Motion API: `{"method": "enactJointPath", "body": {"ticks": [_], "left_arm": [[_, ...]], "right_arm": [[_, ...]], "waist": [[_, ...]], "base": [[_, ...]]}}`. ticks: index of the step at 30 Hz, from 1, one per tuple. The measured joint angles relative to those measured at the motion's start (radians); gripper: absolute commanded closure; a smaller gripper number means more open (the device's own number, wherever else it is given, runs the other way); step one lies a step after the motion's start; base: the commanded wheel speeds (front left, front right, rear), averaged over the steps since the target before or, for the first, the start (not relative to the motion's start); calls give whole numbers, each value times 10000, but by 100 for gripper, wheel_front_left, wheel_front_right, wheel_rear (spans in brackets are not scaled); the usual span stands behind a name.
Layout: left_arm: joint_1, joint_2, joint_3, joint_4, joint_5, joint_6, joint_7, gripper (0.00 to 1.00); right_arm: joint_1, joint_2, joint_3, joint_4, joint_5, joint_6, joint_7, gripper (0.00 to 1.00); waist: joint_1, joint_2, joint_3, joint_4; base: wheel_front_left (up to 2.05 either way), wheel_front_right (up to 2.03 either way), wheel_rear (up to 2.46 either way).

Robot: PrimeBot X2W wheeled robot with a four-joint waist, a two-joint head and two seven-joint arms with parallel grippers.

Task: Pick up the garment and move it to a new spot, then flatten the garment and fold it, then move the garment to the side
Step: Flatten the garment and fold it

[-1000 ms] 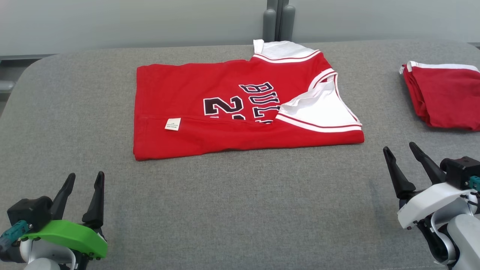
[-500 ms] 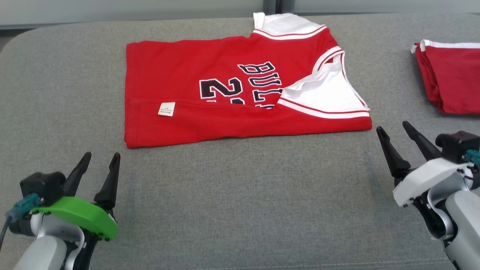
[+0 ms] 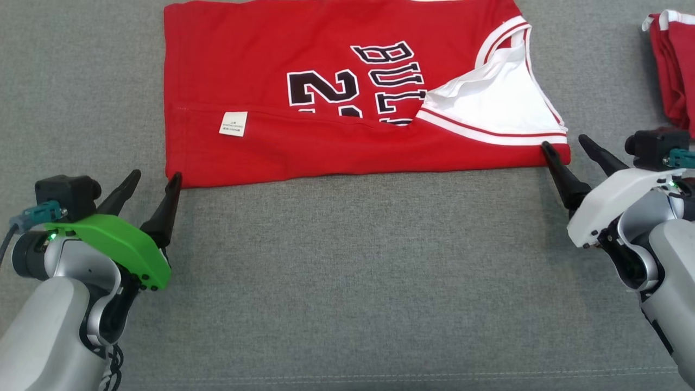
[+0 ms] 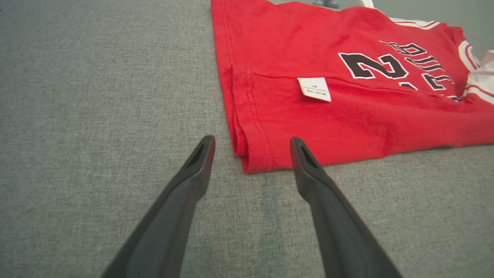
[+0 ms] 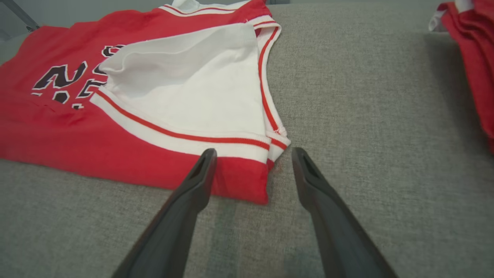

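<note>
Where jersey (image 3: 326, 70) lies: folded on grey surface (image 3: 347, 271)
Left fingers (image 3: 167, 212): spread, empty, at its corner
Right fingers (image 3: 559, 174): spread, empty, at its corner

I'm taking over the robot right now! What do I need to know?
Left pincer: open, empty, at the near left corner of the red jersey.
Right pincer: open, empty, at its near right corner.
Red jersey: flat on the grey pad, near edge folded over, white inside showing at the right end.
Second red garment: folded, far right.
Done: flattened, first fold apparently made.
Left: finish folding, then move it aside.
</note>
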State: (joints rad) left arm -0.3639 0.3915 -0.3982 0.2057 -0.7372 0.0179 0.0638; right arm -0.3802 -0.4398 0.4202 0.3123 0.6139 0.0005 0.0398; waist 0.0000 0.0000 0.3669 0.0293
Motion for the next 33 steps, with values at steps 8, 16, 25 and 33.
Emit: {"method": "enactJointPath", "body": {"ticks": [8, 16, 25, 33], "left_arm": [[-531, -180, -59, 476, -255, -10, 658, 0], [-908, -309, -148, 957, -594, -17, 1250, 0], [-1250, -426, -142, 1371, -750, -50, 1561, 0], [-1381, -604, -192, 1561, -1062, -267, 1858, 24]], "right_arm": [[-382, 198, 209, 368, 8, 111, 364, 0], [-624, 196, 301, 554, 21, 255, 677, 0], [-904, 123, 399, 562, 19, 374, 955, 0], [-1029, 96, 479, 554, 19, 435, 1129, 0]], "waist": [[0, 0, 345, 108], [0, 0, 427, 69], [0, 0, 508, -21], [0, 0, 467, -79]], "base": [[0, 0, 0], [0, 0, 0], [0, 0, 0], [0, 0, 0]]}}
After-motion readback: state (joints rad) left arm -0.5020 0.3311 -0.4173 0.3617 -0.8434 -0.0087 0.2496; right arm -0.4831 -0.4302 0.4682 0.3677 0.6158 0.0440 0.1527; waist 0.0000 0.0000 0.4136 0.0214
